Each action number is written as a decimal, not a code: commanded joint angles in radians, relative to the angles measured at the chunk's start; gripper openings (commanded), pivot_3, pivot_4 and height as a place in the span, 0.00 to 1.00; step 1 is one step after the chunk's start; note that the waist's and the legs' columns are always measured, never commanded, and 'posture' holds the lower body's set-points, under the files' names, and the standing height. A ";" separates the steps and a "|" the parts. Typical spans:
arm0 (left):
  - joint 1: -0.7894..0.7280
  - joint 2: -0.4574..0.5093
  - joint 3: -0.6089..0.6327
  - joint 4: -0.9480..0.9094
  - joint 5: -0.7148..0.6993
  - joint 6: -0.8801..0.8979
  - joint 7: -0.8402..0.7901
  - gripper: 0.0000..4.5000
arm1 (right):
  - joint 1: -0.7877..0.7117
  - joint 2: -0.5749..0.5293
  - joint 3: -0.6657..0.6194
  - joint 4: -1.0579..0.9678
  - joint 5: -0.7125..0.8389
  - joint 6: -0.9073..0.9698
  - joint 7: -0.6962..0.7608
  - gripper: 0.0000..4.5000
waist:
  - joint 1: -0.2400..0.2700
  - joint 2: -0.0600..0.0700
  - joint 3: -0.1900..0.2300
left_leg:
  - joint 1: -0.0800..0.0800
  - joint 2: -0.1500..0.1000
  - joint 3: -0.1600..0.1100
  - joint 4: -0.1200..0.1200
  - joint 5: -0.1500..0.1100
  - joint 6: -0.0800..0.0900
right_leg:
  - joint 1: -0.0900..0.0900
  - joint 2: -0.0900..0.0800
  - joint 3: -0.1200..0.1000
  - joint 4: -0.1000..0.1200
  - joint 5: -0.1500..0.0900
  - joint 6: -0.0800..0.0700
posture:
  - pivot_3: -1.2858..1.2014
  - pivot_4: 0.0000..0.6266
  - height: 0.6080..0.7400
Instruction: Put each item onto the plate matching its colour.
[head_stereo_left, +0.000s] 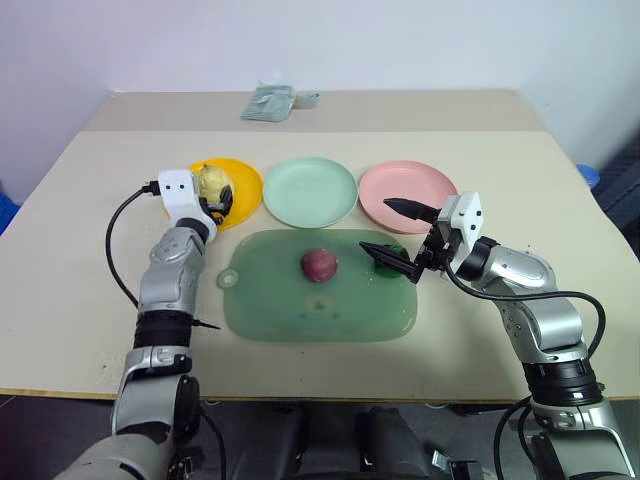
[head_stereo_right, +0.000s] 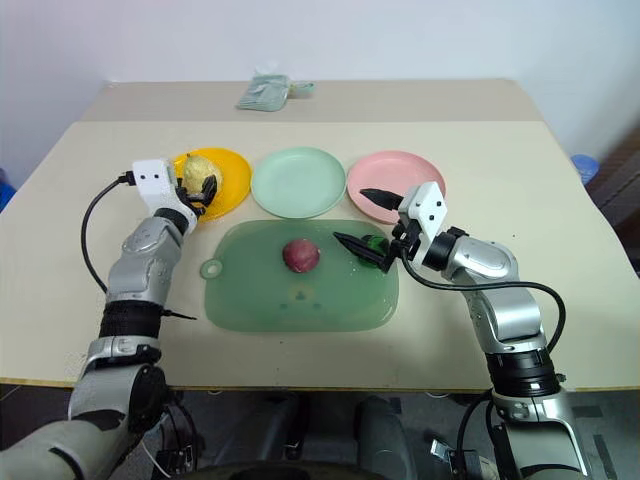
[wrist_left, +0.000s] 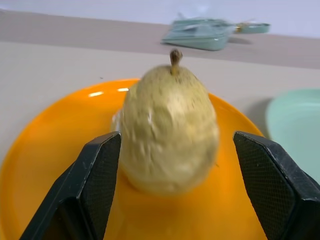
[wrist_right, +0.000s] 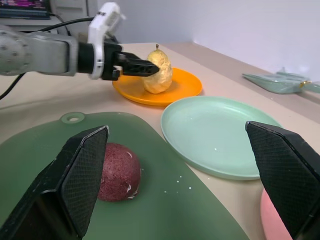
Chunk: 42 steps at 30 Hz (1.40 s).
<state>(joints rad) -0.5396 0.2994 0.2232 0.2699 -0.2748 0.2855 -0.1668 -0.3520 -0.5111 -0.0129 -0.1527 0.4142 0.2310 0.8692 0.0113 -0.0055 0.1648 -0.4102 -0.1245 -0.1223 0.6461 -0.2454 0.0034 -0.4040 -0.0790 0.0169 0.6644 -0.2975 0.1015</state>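
Beige tabletop: lumpy pale-yellow toy pear (wrist_left: 169, 135) stands on the orange-yellow plate (wrist_left: 45, 165), left gripper (wrist_left: 175, 175) slackened around it; right gripper (head_stereo_left: 398, 238), spread wide, should probably take the maroon ball (head_stereo_left: 319, 265) next.

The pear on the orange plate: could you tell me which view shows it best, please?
The left wrist view: the pear stands upright, close up, between the open left gripper fingers. The head views show it small; the right wrist view shows it far off.
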 joint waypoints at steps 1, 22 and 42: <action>0.100 0.049 0.011 -0.246 -0.065 0.039 -0.099 0.80 | 0.004 0.000 -0.019 -0.036 0.017 -0.007 -0.003 1.00 | -0.006 0.000 0.000 | 0.000 0.000 0.000 0.000 0.000 0.000 | 0.000 0.000 0.000 0.000 0.000 0.000 | 0.52 0.24 1.00; 0.404 0.338 -0.051 -0.503 -0.298 0.047 -0.815 0.80 | 0.000 0.029 0.090 -0.113 -0.009 0.102 -0.037 1.00 | -0.006 0.001 0.000 | 0.000 0.001 0.003 -0.002 -0.001 0.001 | -0.002 0.000 0.003 -0.001 0.000 0.000 | 0.52 0.24 1.00; 0.665 0.514 0.178 -0.551 -0.421 -0.069 -1.162 0.80 | -0.171 0.150 0.311 0.006 -0.175 0.312 -0.131 1.00 | -0.024 0.002 0.000 | 0.002 0.002 0.005 -0.005 -0.003 0.005 | -0.005 0.000 0.004 -0.002 -0.001 -0.002 | 0.52 0.24 1.00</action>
<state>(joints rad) 0.1188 0.8145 0.3769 -0.2370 -0.6802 0.2222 -1.3379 -0.4952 -0.3725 0.2913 -0.1313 0.2430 0.5332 0.7459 -0.0126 -0.0038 0.1647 -0.4086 -0.1225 -0.1177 0.6408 -0.2486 0.0085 -0.4094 -0.0789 0.0205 0.6626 -0.2983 0.0999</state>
